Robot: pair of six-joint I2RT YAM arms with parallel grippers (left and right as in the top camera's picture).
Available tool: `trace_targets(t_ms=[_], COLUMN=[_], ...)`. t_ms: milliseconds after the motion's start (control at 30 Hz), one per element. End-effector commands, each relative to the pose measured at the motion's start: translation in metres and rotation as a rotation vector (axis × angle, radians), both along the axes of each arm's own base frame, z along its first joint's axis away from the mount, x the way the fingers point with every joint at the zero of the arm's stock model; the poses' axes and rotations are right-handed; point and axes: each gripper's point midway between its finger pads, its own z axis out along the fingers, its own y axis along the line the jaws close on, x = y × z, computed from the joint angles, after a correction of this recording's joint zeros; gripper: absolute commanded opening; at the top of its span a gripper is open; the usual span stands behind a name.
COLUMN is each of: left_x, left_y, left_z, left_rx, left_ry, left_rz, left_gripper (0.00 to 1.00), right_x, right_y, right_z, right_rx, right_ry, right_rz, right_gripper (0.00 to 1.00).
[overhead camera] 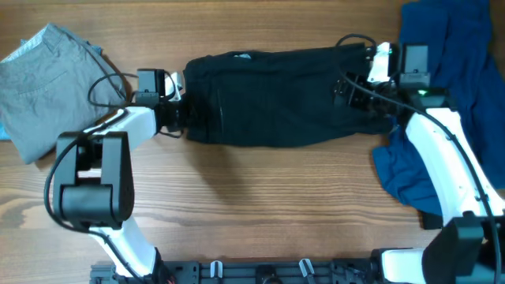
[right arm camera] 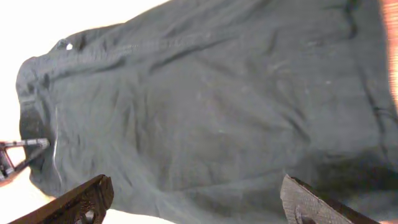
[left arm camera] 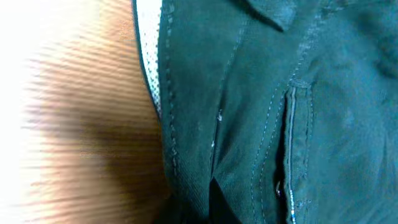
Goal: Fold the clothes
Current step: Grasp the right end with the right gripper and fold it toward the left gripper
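Black garment (overhead camera: 276,99) lies stretched across the desk (overhead camera: 276,205) centre. My right pincer (right arm camera: 196,186) hangs wide open and empty over its right end. My left pincer (overhead camera: 178,113) sits at its left edge, shut on the cloth.

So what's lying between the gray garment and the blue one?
The black garment, stretched lengthwise between them; the overhead view shows it.
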Motion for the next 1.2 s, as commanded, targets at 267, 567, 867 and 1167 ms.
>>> trace_targets(t_ms=[267,567,867,1167], left_x=[-0.042,-0.087,-0.072,-0.064], left_y=[0.041,0.029,0.035,0.028], left_z=[0.153,0.257,0.208,0.185], left_rx=[0.03,-0.012,0.016,-0.027], left_ry=[-0.177,-0.404,-0.244,-0.174], left_rz=[0.115,0.08,0.092,0.066], left_gripper=[0.04,0.04,0.04,0.04], right_x=[-0.077,-0.089,-0.029,0.006], right_y=[0.211,0.305,0.254,0.089], right_z=[-0.112,-0.145,-0.037,-0.127], right_rx=[0.273,0.269,0.267,-0.056], right_ry=[0.298,0.165,-0.08,0.16], right_rz=[0.609,0.671,0.572,0.213], right_gripper=[0.13,0.14,0.28,0.25])
